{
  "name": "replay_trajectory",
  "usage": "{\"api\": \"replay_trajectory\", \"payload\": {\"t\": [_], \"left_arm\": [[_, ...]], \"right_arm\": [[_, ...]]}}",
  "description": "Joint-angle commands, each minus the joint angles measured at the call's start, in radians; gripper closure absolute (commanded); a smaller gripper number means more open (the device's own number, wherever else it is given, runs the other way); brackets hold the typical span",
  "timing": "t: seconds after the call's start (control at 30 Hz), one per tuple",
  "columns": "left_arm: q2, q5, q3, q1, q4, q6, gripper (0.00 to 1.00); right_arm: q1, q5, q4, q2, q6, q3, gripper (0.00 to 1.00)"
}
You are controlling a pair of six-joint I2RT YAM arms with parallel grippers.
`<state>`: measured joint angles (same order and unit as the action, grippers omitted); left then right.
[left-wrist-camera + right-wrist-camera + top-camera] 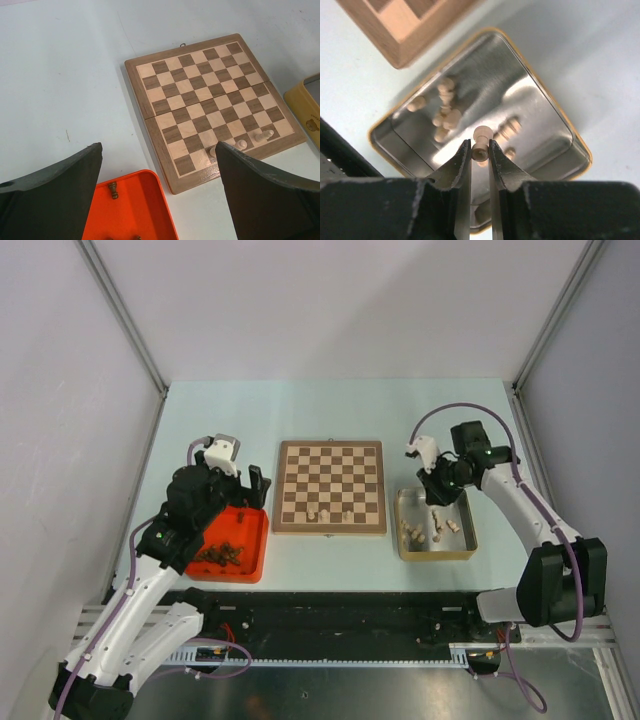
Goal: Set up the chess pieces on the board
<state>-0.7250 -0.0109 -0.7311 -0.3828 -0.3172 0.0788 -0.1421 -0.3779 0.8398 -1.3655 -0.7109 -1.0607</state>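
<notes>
The right pincer [480, 150] is closed on 1 pale piece [481, 142], pinched at its neck just above the gold tin [555, 125], which sits at 3 o'clock from the board [330, 485]. To do this well, the piece should rise straight up past the tin wall, travel toward 9 o'clock and settle upright in the middle of a free square. It should be let go only once its base rests, without brushing the 3 pale pieces [241, 144] standing along the board's 6 o'clock edge. The left pincer [159, 150] gapes wide and empty over the red tray [250, 530] at the board's 9 o'clock. The tin holds roughly 6 more pieces, but reflections blur that count. The tray's dark pieces [220, 555] are too clumped to count.
</notes>
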Motion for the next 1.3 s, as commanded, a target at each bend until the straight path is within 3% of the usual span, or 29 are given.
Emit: {"api": "replay_trajectory", "payload": {"t": [0.0, 0.3, 0.43, 0.7, 1.27], "left_arm": [[0.013, -0.008, 0.006, 0.009, 0.01, -0.027, 0.0], [0.016, -0.003, 0.006, 0.01, 0.009, -0.027, 0.0], [0.019, -0.003, 0.007, 0.01, 0.01, -0.027, 0.0], [0.025, -0.003, 0.006, 0.009, 0.009, -0.027, 0.0], [0.027, -0.004, 0.007, 0.01, 0.009, -0.025, 0.0]], "right_arm": [[-0.105, -0.039, 0.035, 0.029, -0.021, -0.071, 0.93], [-0.352, 0.022, -0.013, -0.084, 0.011, -0.133, 0.89], [-0.393, 0.043, -0.038, -0.178, 0.036, -0.171, 0.87], [-0.456, 0.045, -0.074, -0.323, 0.057, -0.223, 0.86], [-0.485, 0.079, -0.062, -0.396, 0.068, -0.265, 0.84]]}}
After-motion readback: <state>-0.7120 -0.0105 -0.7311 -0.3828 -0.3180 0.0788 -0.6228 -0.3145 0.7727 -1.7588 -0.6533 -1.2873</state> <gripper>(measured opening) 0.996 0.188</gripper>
